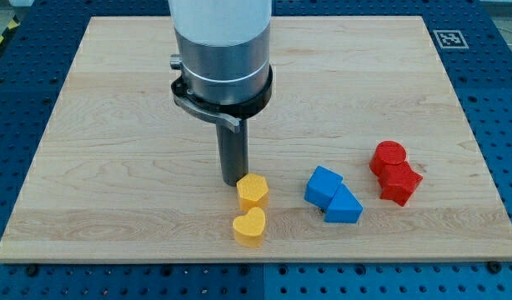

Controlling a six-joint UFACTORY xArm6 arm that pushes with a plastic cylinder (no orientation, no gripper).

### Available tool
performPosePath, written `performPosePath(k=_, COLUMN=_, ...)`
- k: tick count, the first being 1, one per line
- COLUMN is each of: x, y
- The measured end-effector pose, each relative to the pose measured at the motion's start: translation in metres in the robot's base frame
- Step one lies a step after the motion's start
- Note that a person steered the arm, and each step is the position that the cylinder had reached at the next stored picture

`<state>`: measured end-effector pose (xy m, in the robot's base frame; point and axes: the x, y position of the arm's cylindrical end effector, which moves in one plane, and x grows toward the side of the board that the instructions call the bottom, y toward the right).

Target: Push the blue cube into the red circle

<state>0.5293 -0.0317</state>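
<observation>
No jaws on this rig, nothing held; bare rod only. My tip (233,182) sat on wooden board (114,125), touching or just beside yellow hexagon block (253,190) at its 10 o'clock, yellow heart (249,227) below.

Blue cube (323,186) lay right of centre, near board's bottom edge, touching blue triangle block (344,206) at its 4 o'clock. Cube sat rotated, corner toward bottom; no long axis.

Red circle (389,157) at cube's 2 o'clock, apart, touching second red block (400,183).

Judged cube light, rigid, likely to slide easily and spin if struck off-centre. Best contact: its left face, at 8 o'clock.
</observation>
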Motion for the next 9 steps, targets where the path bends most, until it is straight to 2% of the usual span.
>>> performPosePath(k=2, x=0.015, y=0.0)
performPosePath(k=4, x=-0.044, y=0.012)
performPosePath(k=5, x=-0.053, y=0.038)
performPosePath(k=9, x=-0.001, y=0.074)
